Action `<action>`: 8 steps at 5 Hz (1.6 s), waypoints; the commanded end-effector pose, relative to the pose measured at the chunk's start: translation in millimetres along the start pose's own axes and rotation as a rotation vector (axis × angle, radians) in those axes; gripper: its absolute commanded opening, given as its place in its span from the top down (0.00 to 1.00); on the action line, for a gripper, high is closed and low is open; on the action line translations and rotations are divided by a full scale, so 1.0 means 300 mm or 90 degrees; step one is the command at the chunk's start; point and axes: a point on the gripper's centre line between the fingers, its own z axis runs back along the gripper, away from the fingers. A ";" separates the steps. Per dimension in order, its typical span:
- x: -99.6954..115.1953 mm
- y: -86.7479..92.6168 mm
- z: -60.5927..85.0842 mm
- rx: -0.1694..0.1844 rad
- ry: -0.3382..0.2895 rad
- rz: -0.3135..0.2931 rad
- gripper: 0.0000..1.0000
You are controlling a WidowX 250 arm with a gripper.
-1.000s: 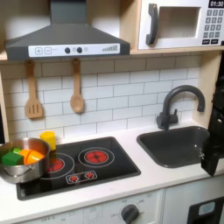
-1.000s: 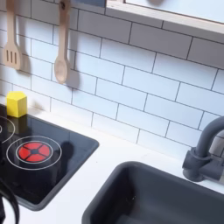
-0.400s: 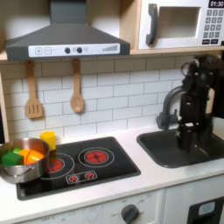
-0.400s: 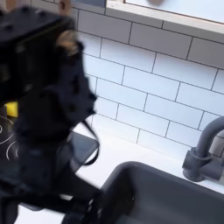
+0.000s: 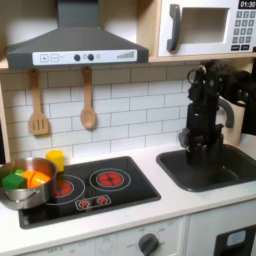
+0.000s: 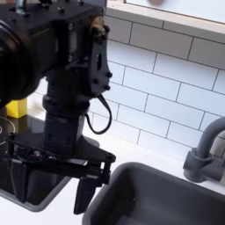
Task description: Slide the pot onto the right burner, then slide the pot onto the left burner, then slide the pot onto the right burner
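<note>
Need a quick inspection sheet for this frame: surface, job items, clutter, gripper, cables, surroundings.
Surface: white counter with black stovetop and dark sink.
Pot: the pot sits at the stovetop's edge on the first exterior view's left, holding orange, green and yellow pieces, partly over the left burner.
Right burner: the right burner is bare.
Clutter: yellow block behind the pot.
Gripper: the gripper hangs over the sink, fingers spread, holding nothing.
Cables: a black cable loop hangs off the arm.
Surroundings: tile wall, two wooden utensils hanging, range hood, microwave, faucet.
</note>
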 end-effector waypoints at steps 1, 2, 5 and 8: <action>0.025 0.080 0.034 -0.147 -0.039 -0.016 0.00; 0.054 0.136 0.034 -0.205 -0.074 -0.022 0.00; 0.148 0.234 -0.007 -0.185 -0.169 -0.039 0.00; 0.276 0.250 -0.034 -0.172 -0.220 -0.027 0.00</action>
